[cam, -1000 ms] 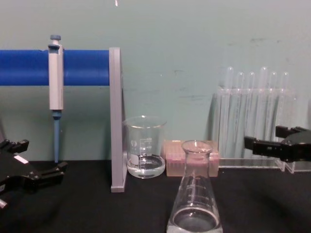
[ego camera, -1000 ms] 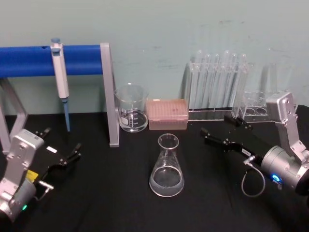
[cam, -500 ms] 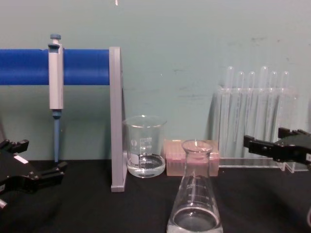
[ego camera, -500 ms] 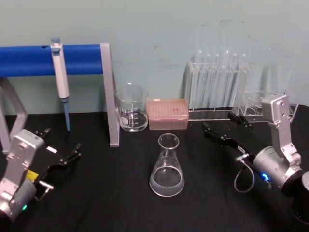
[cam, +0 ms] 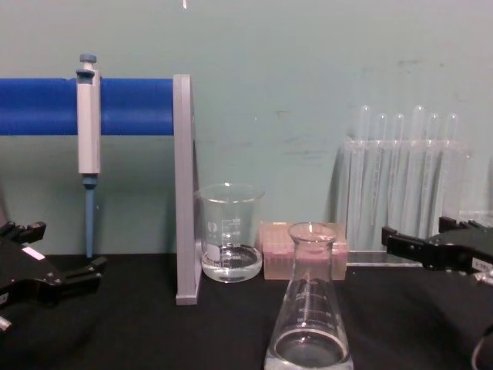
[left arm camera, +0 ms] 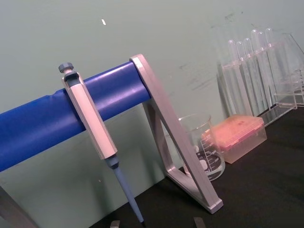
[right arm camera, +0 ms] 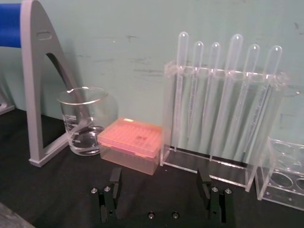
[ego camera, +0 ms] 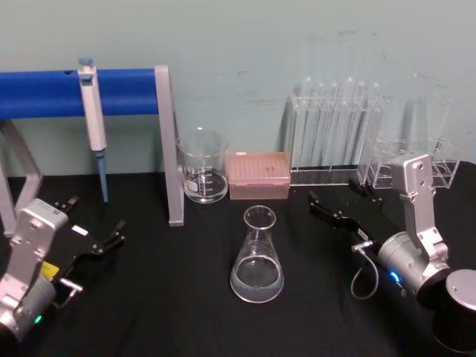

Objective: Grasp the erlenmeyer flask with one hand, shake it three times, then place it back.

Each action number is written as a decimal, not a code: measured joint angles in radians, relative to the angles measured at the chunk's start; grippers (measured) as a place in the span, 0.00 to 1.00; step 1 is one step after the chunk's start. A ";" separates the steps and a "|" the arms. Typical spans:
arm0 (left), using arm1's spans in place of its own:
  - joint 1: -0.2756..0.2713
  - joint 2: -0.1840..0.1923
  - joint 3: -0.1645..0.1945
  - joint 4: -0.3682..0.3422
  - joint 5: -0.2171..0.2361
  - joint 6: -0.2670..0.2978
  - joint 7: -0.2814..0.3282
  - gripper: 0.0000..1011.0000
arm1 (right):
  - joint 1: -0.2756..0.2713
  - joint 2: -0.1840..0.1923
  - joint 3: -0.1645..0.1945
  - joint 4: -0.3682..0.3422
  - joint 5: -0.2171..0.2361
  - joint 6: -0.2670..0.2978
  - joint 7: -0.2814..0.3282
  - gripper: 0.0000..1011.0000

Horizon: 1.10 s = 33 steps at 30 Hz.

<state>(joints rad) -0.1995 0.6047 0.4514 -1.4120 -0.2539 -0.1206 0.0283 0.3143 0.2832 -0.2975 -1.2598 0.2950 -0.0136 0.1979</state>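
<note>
Clear glass conical erlenmeyer flask (ego camera: pixel 257 256): upright, centre of black surface (ego camera: pixel 186 297), ungrasped. Black right gripper (ego camera: pixel 340 206): fingers spread, near; approach level, close on neck. Left gripper (ego camera: pixel 93 230): parked, fingers apart.

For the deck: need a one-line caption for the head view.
Right claw, open, to the right of the flask standing on the black table; left claw open at the table's left.
</note>
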 joint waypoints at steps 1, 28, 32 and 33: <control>0.000 0.000 0.000 0.000 0.000 0.000 0.000 0.99 | 0.000 -0.002 0.002 0.002 -0.002 0.000 -0.002 0.99; 0.000 0.000 0.000 0.000 0.000 0.000 0.000 0.99 | -0.005 -0.022 0.028 0.005 -0.032 0.012 -0.014 0.99; 0.000 0.000 0.000 0.000 0.000 0.000 0.000 0.99 | -0.005 -0.022 0.028 0.005 -0.031 0.012 -0.013 0.99; 0.000 0.000 0.000 0.000 0.000 0.000 0.000 0.99 | -0.005 -0.022 0.027 0.005 -0.031 0.012 -0.013 0.99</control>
<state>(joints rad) -0.1995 0.6047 0.4514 -1.4120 -0.2539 -0.1205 0.0283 0.3090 0.2612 -0.2701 -1.2549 0.2641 -0.0016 0.1846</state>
